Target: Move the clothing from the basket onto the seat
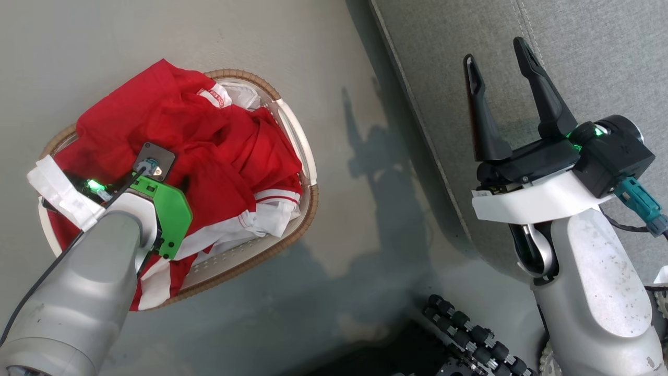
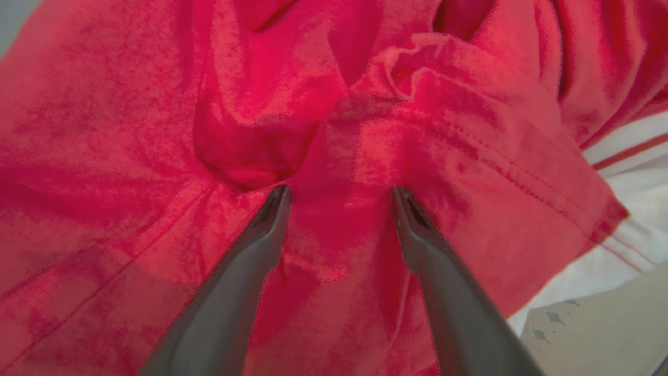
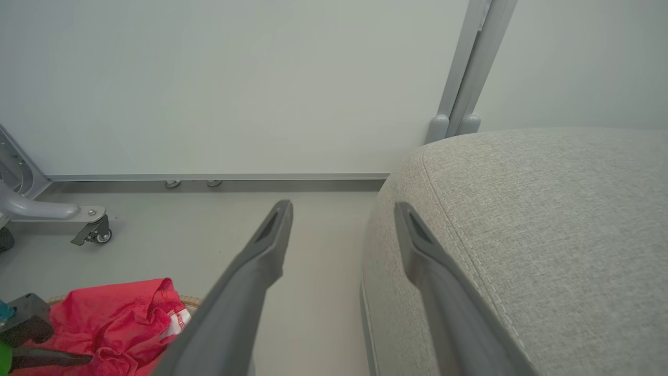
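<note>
Left wrist view: left gripper (image 2: 339,193) spread wide, tips on the clothing (image 2: 130,156) heaped in the basket (image 1: 311,203). Grab step, I reckon; next needs a pinch shut, then lift over to the seat (image 1: 600,52).

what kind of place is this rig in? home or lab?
Likely a lab mock-up of a living room, not a real home: the grey seat and laundry basket sit on bare floor, with a plain white panel wall, a metal post and a castered metal frame behind.
</note>
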